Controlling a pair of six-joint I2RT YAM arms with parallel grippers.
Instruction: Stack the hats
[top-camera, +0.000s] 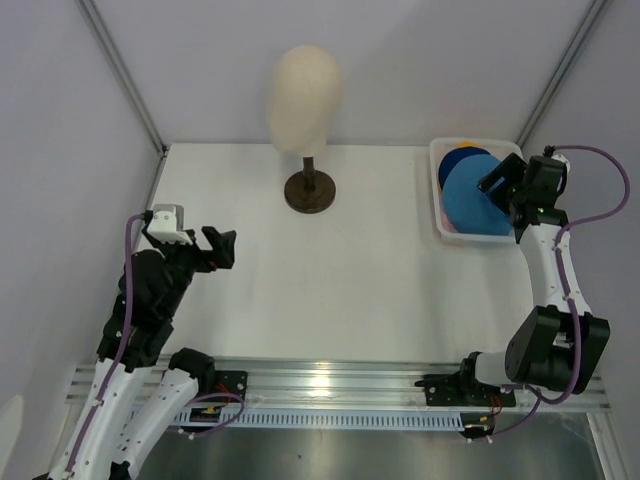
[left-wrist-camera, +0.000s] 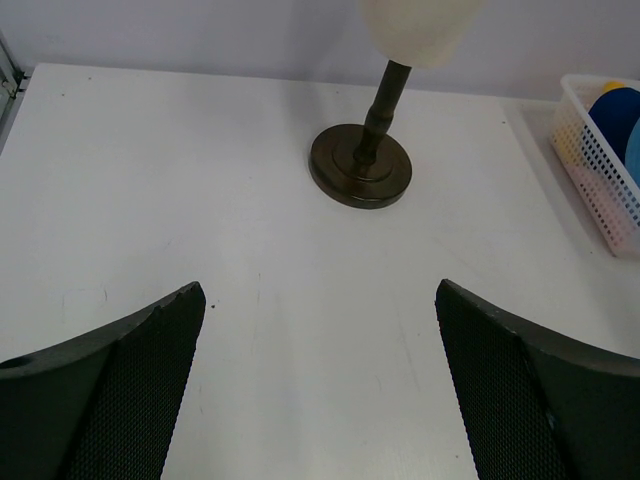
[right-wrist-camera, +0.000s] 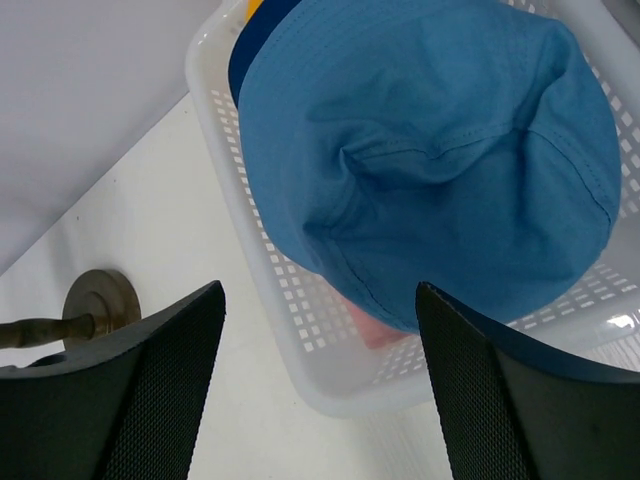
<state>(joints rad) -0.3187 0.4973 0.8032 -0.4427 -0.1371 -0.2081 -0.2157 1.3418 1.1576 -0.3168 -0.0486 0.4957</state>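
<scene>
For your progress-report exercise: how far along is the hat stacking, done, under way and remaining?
Done: nothing visible; the light blue hat, navy hat and pink hat lie heaped in the white basket. In hand: the right gripper hangs open above the light blue hat, empty; the left gripper is open over the table. Left: all the stacking.

Bright, even overhead light fills my white surface (top-camera: 380, 280); shadows are faint and soft. Glare streaks the metal rail (top-camera: 320, 378). The light blue hat (right-wrist-camera: 430, 160) shows crisp stitching.
</scene>
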